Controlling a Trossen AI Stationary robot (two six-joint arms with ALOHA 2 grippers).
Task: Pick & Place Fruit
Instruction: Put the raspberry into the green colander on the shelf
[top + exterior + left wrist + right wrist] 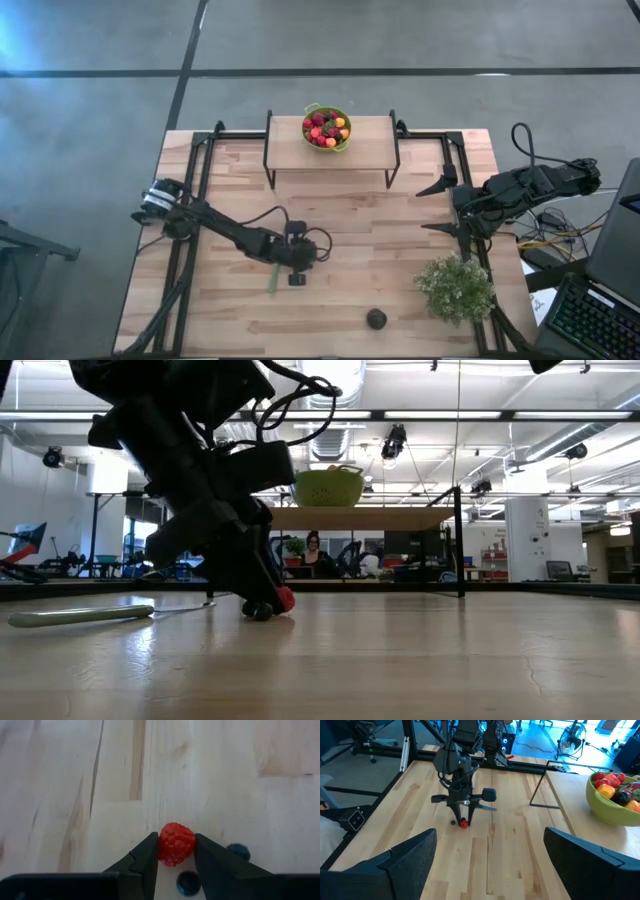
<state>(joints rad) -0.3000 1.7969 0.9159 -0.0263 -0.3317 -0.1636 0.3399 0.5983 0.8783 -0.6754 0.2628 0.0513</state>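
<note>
A red raspberry (176, 844) lies on the wooden table, between the fingers of my left gripper (176, 851), which is shut on it; the low view shows the berry (285, 599) at the fingertips. Two small dark blueberries (188, 882) (238, 851) lie on the table just beside it. A green bowl (327, 128) full of mixed fruit stands on a raised shelf at the table's far edge. My right gripper (440, 207) hangs open above the table's right side, holding nothing. My left gripper pinches the raspberry's two opposite sides (162, 847) between its two fingertips. The fingers slant down at it from the table's left. The berry sits at table level, its underside on or just off the wood.
A slim green-handled knife (272, 280) lies on the table right beside my left gripper. A bigger dark round fruit (376, 319) lies near the front edge, and a bushy pale-green plant (456, 288) stands at the front right. The shelf (370, 150) has black legs.
</note>
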